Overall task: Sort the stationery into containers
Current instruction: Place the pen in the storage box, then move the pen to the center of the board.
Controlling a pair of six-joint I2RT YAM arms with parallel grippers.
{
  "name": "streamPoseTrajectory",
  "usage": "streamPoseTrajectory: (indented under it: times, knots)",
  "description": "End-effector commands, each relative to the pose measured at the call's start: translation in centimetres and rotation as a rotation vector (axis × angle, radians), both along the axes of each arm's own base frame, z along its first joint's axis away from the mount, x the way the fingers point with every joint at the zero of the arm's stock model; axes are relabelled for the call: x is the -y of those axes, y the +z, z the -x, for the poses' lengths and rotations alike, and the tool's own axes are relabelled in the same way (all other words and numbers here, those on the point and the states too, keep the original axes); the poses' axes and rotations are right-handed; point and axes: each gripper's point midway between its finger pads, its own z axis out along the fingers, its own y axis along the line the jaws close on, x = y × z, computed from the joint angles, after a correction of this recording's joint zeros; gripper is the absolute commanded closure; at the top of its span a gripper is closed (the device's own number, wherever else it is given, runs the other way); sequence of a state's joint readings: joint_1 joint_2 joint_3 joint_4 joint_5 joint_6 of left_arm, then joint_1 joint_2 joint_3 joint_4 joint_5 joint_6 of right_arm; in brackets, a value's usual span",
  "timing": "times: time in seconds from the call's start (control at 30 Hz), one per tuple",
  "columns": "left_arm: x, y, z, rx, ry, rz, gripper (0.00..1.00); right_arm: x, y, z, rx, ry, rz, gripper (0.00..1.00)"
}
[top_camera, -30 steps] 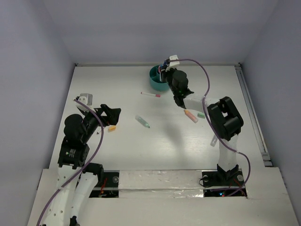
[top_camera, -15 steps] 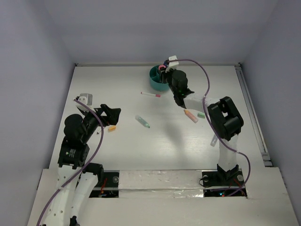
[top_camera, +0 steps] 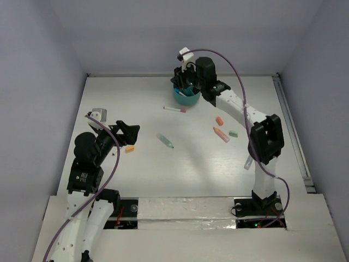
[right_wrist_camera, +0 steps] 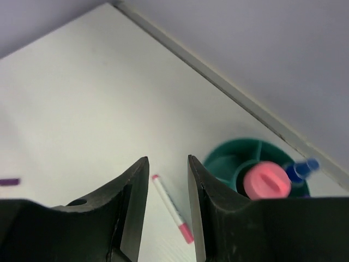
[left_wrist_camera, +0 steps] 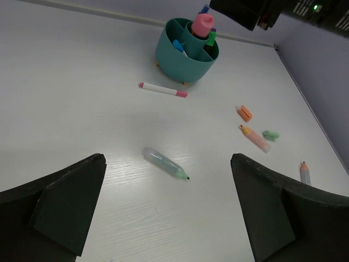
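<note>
The teal cup [top_camera: 185, 98] stands at the back of the table and holds a pink-capped bottle [left_wrist_camera: 202, 24] and a blue-capped marker [right_wrist_camera: 302, 169]. My right gripper [top_camera: 184, 83] hovers just above the cup [right_wrist_camera: 229, 158], open partway with nothing between its fingers. Through that gap I see a white pen with pink ends [right_wrist_camera: 172, 208] lying on the table. My left gripper [top_camera: 130, 134] is wide open and empty at the left. A green highlighter [left_wrist_camera: 163, 162] lies on the table ahead of the left gripper [left_wrist_camera: 168, 157].
An orange piece [top_camera: 219, 120], an orange-pink highlighter [top_camera: 221, 134] and a green piece [top_camera: 233, 133] lie right of centre. A pencil [left_wrist_camera: 305, 172] lies nearer the right arm. A small orange piece [top_camera: 130, 148] sits by the left gripper. Walls enclose the table.
My right gripper has opened and risen from beside the cup to above it. The pink-capped bottle now stands in the cup. The left arm has not moved.
</note>
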State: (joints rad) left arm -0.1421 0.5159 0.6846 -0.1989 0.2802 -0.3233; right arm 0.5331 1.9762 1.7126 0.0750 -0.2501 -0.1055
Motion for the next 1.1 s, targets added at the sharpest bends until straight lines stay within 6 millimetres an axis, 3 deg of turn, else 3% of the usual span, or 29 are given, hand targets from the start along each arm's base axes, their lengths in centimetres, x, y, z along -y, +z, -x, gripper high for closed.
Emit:
streamPoseTrajectory:
  times: [0.0, 0.03, 0.1, 0.13, 0.2, 0.27, 0.3, 0.73, 1.07]
  knots:
    - [-0.2, 0.9, -0.4, 0.044, 0.013, 0.006, 0.01, -3.3, -2.6, 4.8, -0.165, 0.255, 0.148, 0.6]
    - [-0.5, 0.9, -0.5, 0.044, 0.025, 0.005, 0.01, -3.7, -4.4, 4.6, -0.223, 0.255, 0.209, 0.6]
    - [-0.5, 0.9, -0.5, 0.041, 0.025, 0.008, 0.01, -4.8, -6.0, 5.0, -0.237, 0.271, 0.281, 0.57]
    - [-0.5, 0.8, -0.5, 0.039, 0.027, 0.006, 0.01, -4.9, -8.5, 5.1, -0.287, 0.27, 0.329, 0.55]
    - [-0.5, 0.8, -0.5, 0.039, 0.027, 0.006, 0.01, -5.1, -8.0, 4.1, -0.254, 0.237, 0.363, 0.51]
    - [-0.5, 0.9, -0.5, 0.04, 0.025, 0.006, 0.01, -5.6, -9.8, 4.4, -0.295, 0.245, 0.404, 0.49]
    - [-0.5, 0.9, -0.5, 0.04, 0.027, 0.006, 0.01, -5.8, -8.7, 3.9, -0.271, 0.238, 0.394, 0.49]
    - [-0.4, 0.7, -0.6, 0.035, 0.02, 0.005, 0.01, -6.1, -15.6, 0.2, -0.223, 0.137, 0.548, 0.42]
    - [-0.3, 0.6, -0.7, 0.03, 0.016, 0.005, 0.01, -7.0, -17.5, -2.0, -0.148, 0.13, 0.565, 0.4]
